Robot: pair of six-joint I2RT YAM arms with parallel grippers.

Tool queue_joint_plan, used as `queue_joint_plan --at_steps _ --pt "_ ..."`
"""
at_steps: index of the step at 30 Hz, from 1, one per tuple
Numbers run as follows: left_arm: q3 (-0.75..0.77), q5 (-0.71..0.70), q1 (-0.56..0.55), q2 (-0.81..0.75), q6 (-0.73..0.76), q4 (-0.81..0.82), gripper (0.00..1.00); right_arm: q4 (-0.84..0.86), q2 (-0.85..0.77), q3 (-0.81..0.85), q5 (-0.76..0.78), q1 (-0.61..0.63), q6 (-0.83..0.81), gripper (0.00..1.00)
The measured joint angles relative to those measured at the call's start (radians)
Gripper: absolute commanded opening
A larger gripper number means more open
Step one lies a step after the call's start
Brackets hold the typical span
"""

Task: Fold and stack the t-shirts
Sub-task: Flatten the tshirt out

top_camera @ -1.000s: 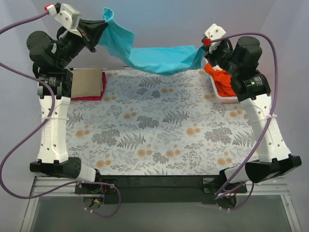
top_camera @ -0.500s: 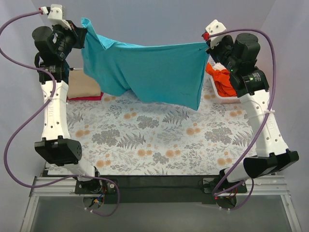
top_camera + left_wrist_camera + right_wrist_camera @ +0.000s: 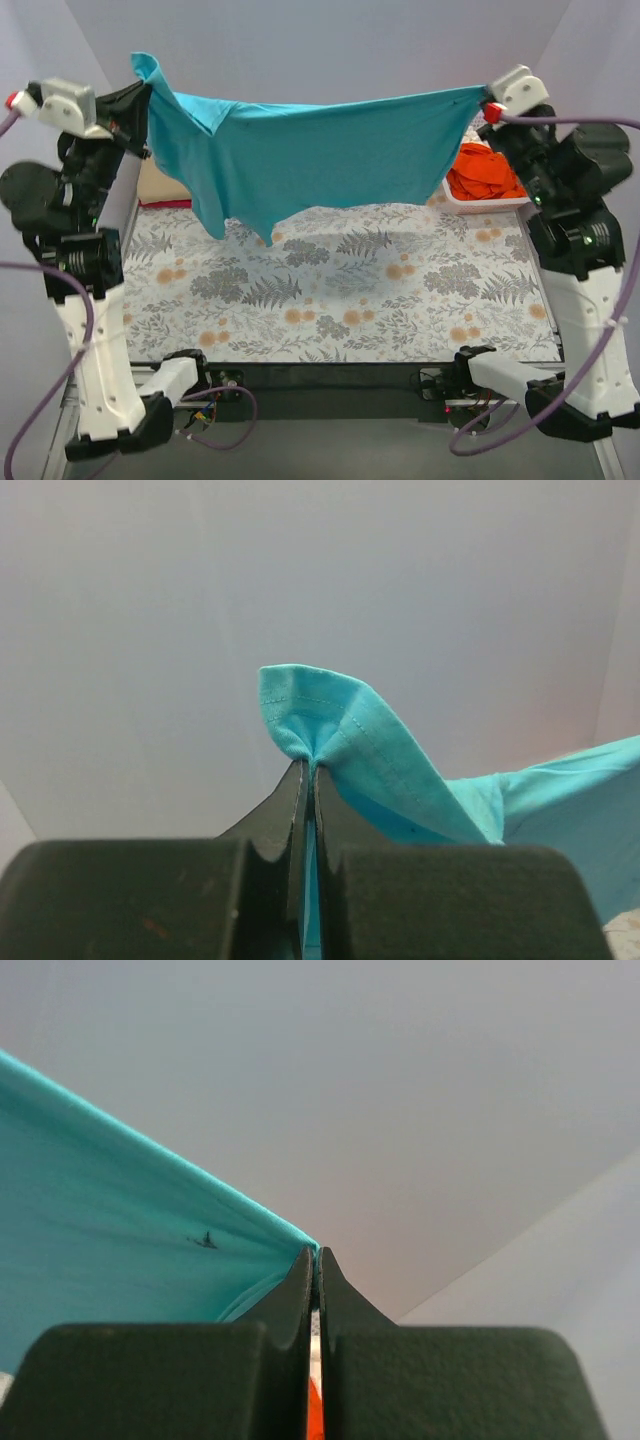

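Observation:
A turquoise t-shirt (image 3: 310, 155) hangs stretched in the air across the back of the table, held by both arms. My left gripper (image 3: 143, 88) is shut on its upper left corner (image 3: 320, 715). On the right, my right gripper (image 3: 484, 93) is shut on the other top corner (image 3: 300, 1245). The cloth sags to a point near the table's middle left. An orange t-shirt (image 3: 483, 170) lies in the white basket (image 3: 492, 201) at the back right. A folded tan t-shirt (image 3: 158, 184) lies on a magenta-red one (image 3: 170, 203) at the back left, partly hidden by the left arm.
The grey-and-orange floral table cloth (image 3: 340, 290) covers the table below the hanging shirt. Purple cables loop from both arms at the sides. Grey walls close in the back and both sides.
The right gripper has risen and both grippers have moved apart, the left further left and the right further right. The turquoise shirt went from a bunched, sagging strip to a wide spread sheet.

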Motion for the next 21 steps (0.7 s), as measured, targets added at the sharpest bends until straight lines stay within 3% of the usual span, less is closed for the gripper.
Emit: queue_joint_plan --at_steps 4,9,16,21 --pt "-0.082 -0.011 0.0 -0.222 0.024 -0.012 0.0 0.002 -0.152 -0.021 0.002 0.0 0.007 0.01" --pt "-0.068 -0.023 0.0 -0.375 0.05 -0.036 0.0 0.001 -0.284 -0.016 -0.004 0.0 0.01 0.01" --pt "-0.026 0.011 0.0 -0.379 0.113 -0.104 0.0 0.002 -0.286 -0.029 -0.007 0.0 0.008 0.01" --pt "-0.181 0.054 0.0 -0.331 0.156 -0.121 0.0 0.026 -0.235 -0.179 -0.024 0.0 -0.006 0.01"
